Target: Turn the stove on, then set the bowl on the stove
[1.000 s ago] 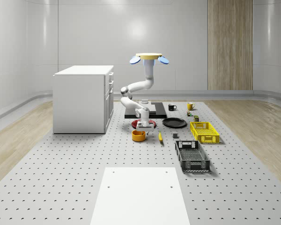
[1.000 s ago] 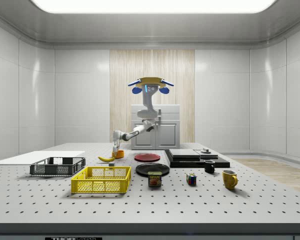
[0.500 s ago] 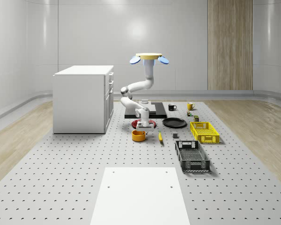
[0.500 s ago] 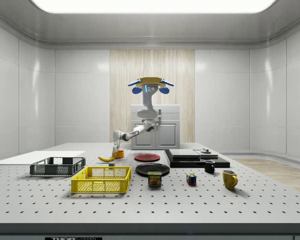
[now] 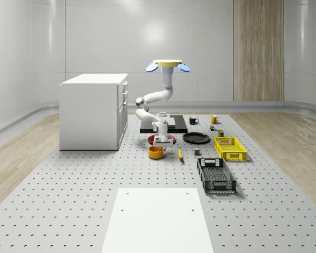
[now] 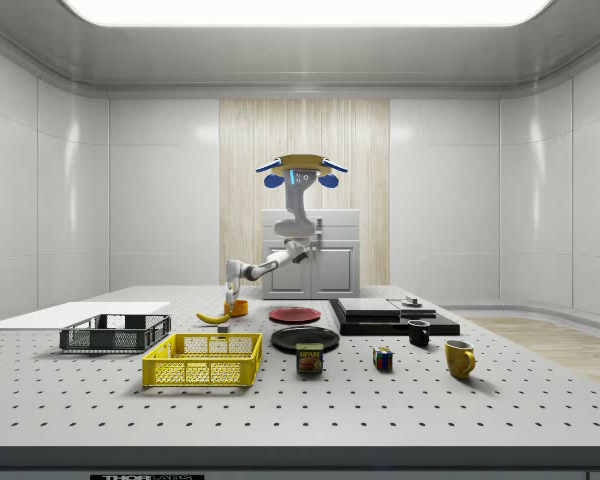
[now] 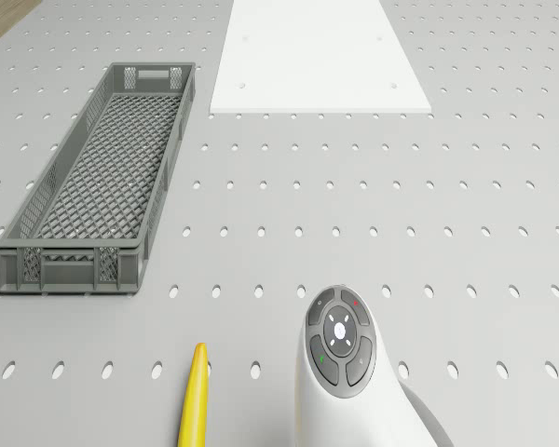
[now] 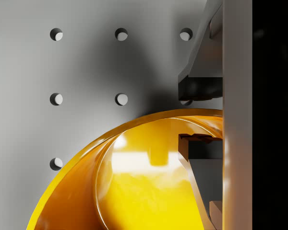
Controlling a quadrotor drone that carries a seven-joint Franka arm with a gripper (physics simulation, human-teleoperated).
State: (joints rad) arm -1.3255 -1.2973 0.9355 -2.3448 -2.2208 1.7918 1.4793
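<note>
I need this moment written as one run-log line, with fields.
drone: viewing grey crate and banana | gripper: lowered, fingers straddling bowl rim | bowl: on table, not on stove

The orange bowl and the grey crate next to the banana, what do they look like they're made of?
The orange bowl looks like glazed ceramic or glossy plastic: its inside throws bright reflections in the wrist view, where the gripper straddles its rim. The grey crate looks like matte moulded plastic, judging by its mesh floor and slotted walls with no shine. As simulator renders, both are guesses.
</note>
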